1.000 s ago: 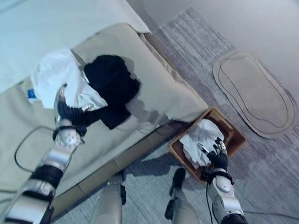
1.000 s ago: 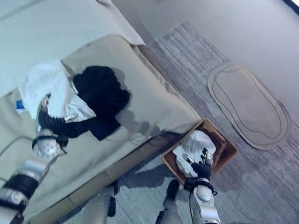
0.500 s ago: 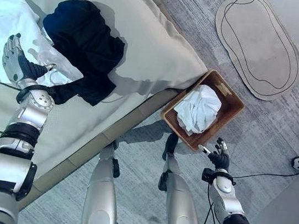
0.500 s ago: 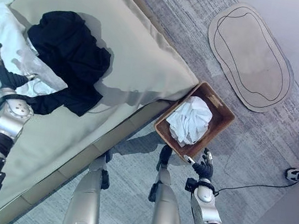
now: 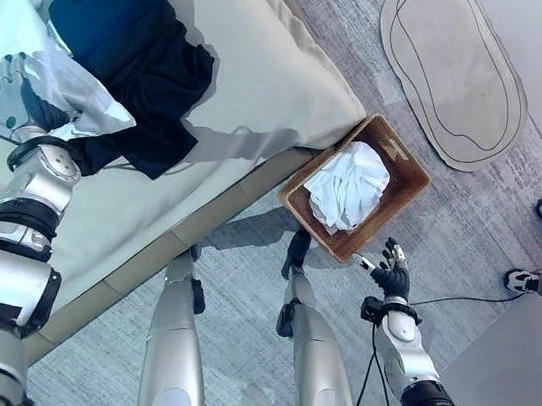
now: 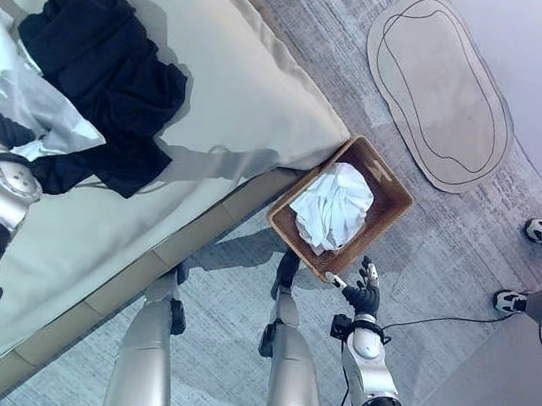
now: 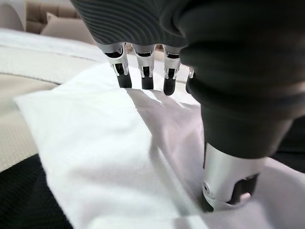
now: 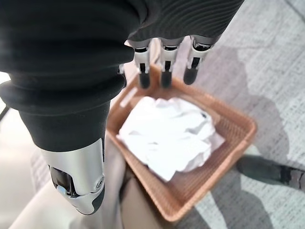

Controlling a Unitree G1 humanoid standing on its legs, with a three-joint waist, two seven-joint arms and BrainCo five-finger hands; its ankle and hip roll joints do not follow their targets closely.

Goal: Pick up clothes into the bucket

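A crumpled white cloth point(image 5: 347, 185) fills the middle of the brown woven basket point(image 5: 408, 178). Bare wicker shows at its corners. Grey carpet point(image 5: 468, 241) lies open around it.

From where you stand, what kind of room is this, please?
Probably a bedroom at home: a bed with clothes lying on it, a grey carpet with an oval mat, and a wicker basket holding white laundry.
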